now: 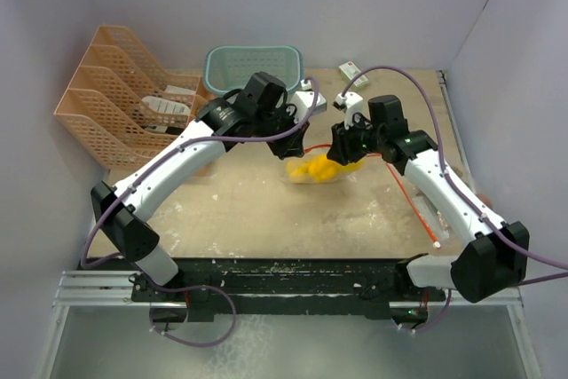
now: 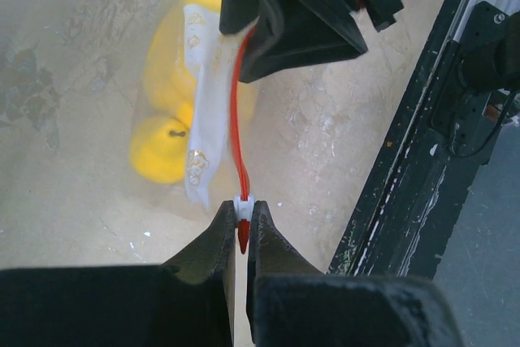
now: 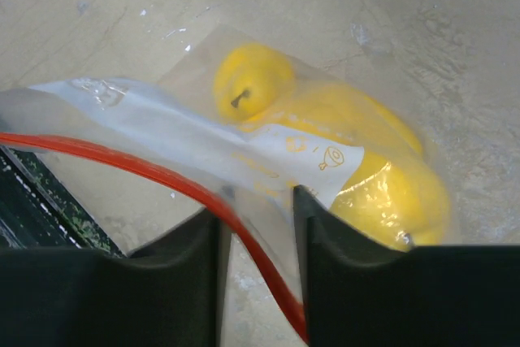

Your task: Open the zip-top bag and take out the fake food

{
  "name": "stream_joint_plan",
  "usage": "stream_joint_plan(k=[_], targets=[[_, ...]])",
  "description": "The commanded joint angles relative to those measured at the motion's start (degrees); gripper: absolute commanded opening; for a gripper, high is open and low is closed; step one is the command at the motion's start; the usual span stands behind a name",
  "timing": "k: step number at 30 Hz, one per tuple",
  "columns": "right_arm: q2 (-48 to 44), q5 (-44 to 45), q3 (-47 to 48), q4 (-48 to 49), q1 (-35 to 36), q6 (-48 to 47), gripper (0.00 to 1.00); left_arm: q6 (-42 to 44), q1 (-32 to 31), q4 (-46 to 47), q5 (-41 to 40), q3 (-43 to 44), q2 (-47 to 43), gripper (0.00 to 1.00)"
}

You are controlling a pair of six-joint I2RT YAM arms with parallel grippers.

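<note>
The clear zip-top bag hangs over mid-table, between and just below both grippers. Several glossy yellow fake food pieces sit inside it and also show in the left wrist view. No brown cluster shows. My left gripper is shut on the white slider at the end of the red zip strip. My right gripper straddles the bag's top edge. Its jaws stand a little apart, with clear film and the red zip running between them. In the top view, the left gripper and right gripper face each other.
A teal basket stands at the back. An orange file rack stands at the back left. A small white-green box lies at the back right. A thin red stick lies on the right side.
</note>
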Motion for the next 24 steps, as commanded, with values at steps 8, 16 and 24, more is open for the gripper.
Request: stream_joint_plan(k=[8, 16, 24], targets=[[-1.55, -6.05, 2.84, 2.73, -0.02, 4.68, 0.0, -3.42, 0.51, 7.48, -0.42, -2.87, -4.75, 0.0], [-2.74, -10.8, 7.22, -0.71, -0.03, 6.22, 0.0, -4.06, 1.28, 14.64, -12.98, -8.18, -9.44, 0.99], [-4.08, -16.81, 12.53, -4.4, -0.03, 6.78, 0.0, -7.39, 9.35, 22.76, 0.02, -10.41, -12.12, 0.99]])
